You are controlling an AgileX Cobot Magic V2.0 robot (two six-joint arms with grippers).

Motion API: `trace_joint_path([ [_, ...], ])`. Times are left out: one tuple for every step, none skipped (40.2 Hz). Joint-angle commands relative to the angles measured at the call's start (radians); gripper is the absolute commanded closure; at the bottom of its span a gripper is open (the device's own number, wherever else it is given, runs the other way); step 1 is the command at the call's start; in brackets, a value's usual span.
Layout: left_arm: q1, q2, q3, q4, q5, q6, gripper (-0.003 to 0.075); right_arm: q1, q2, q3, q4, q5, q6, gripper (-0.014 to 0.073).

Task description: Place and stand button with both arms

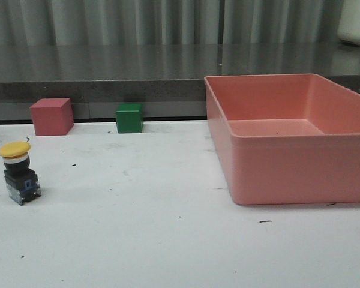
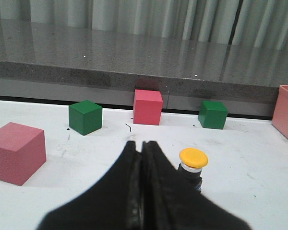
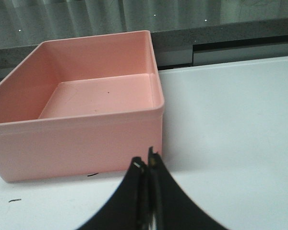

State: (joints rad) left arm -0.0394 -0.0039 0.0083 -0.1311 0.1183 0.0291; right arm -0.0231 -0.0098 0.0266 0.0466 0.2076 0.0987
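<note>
My left end effector was pressed fully closed, its two black fingers meeting along one seam with nothing between them. Just beside its tip, off to one side and partly hidden behind a finger, stood the button; I was near it but not touching it. In the front view the button stood upright on the white worktop at the far left, yellow cap on top, black body under it and the grey-blue base on the surface.

My right end effector was likewise closed and empty, its tips together above bare worktop, just in front of the near wall of the pink bin, well apart from the button.

Farther out from my left end effector, a red cube and a green cube sat along the back edge of the worktop, another green cube to one side, and a larger pink block nearer. From the front, the red cube and green cube stood behind the button, the bin to the right.
</note>
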Motion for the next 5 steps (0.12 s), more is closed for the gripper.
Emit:
trace_joint_path([
  [0.003,-0.021,0.015,-0.01,-0.087,0.001,0.074,-0.007,-0.019,-0.002,0.001,-0.073,-0.008,0.0662],
  [0.003,-0.021,0.015,-0.01,-0.087,0.001,0.074,-0.007,-0.019,-0.002,0.001,-0.073,-0.008,0.0662],
  [0.003,-0.021,0.015,-0.01,-0.087,0.001,0.074,-0.007,-0.019,-0.002,0.001,-0.073,-0.008,0.0662],
  [0.003,-0.021,0.015,-0.01,-0.087,0.001,0.074,-0.007,-0.019,-0.002,0.001,-0.073,-0.008,0.0662],
  [0.003,-0.021,0.015,-0.01,-0.087,0.001,0.074,-0.007,-0.019,-0.002,0.001,-0.073,-0.008,0.0662],
])
